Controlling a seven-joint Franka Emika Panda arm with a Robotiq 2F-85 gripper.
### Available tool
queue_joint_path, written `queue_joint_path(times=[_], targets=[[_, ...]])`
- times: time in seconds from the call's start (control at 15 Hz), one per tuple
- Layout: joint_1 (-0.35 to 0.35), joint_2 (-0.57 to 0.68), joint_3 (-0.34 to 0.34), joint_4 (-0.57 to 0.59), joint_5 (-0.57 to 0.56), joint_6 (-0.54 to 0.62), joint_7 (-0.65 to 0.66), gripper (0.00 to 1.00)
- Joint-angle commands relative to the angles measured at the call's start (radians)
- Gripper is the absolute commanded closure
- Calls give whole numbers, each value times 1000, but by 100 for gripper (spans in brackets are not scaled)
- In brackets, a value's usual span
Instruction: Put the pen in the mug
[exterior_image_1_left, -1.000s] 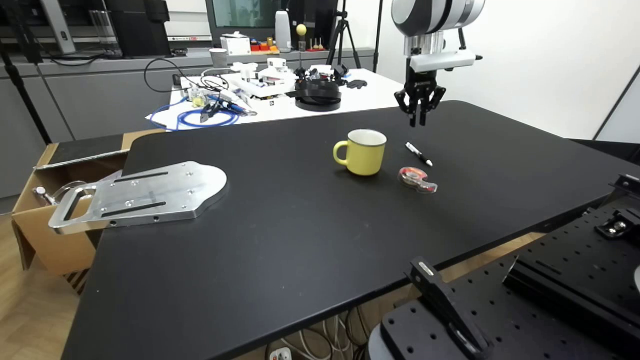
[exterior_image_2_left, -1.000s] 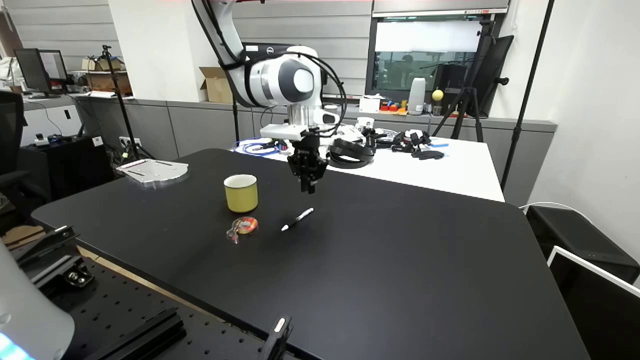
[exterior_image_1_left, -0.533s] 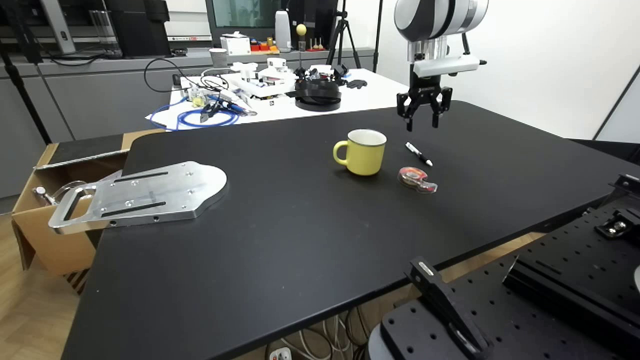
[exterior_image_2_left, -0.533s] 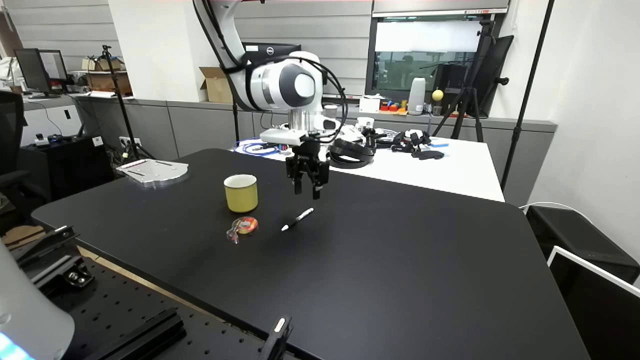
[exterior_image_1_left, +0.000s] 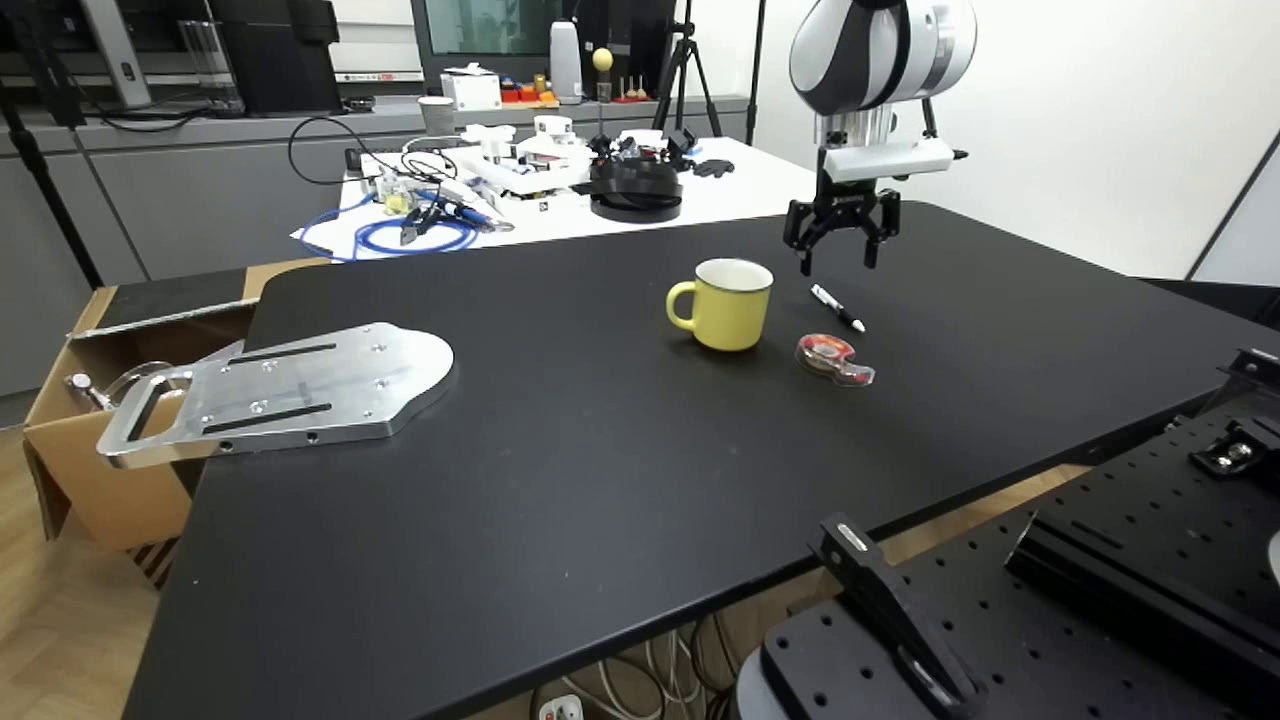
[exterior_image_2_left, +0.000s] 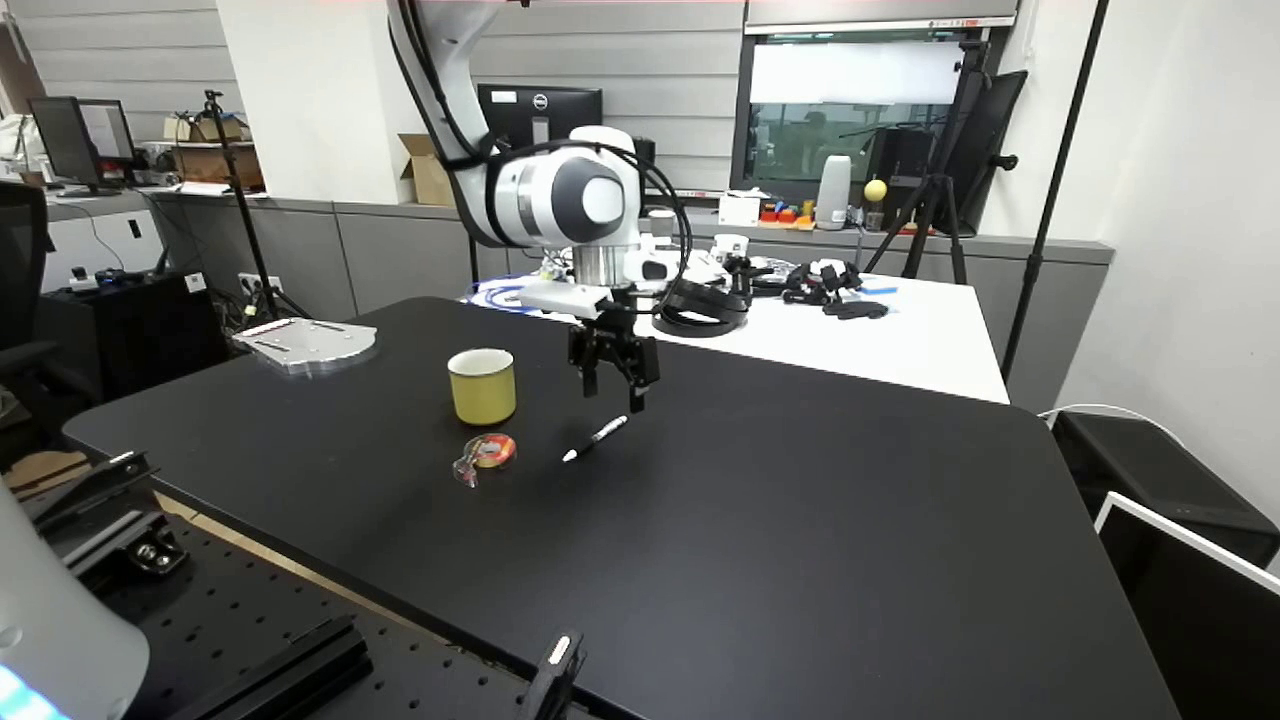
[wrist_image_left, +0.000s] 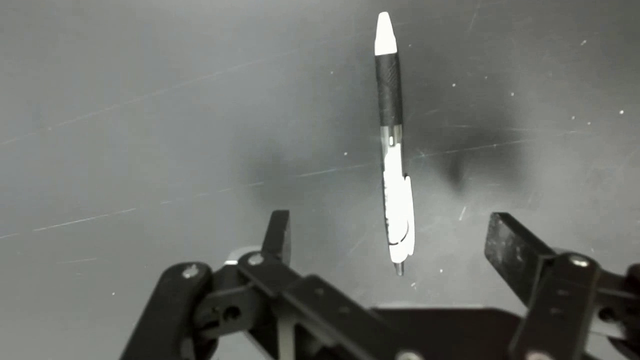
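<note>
Your pincer (wrist_image_left: 390, 225) (base cut off in the wrist view) hung wide-jawed near the pen (wrist_image_left: 392, 137); the mug (exterior_image_2_left: 483, 395) hid its handle in an exterior view.

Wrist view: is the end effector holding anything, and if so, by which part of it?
Nothing is held. The end effector is open, its jaws well apart, and the pen lies ungripped on the black table.

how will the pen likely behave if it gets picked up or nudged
The pen is probably stiff and light, given its slim, straight body. Its textured dark grip may slip less than the white barrel, and the side clip would likely limit rolling.
</note>
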Motion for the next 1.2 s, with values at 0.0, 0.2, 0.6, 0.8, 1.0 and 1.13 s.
queue_joint_path(times=[0.0, 0.2, 0.6, 0.8, 1.0, 1.13], targets=[[-11, 14, 16, -16, 22, 49, 1, 0], [-7, 28, 12, -20, 21, 77, 2, 33], [-9, 42, 14, -23, 31, 103, -4, 75], [-12, 45, 16, -22, 36, 106, -7, 97], [-21, 45, 22, -18, 46, 98, -12, 63], [-26, 48, 26, -14, 55, 87, -18, 59]])
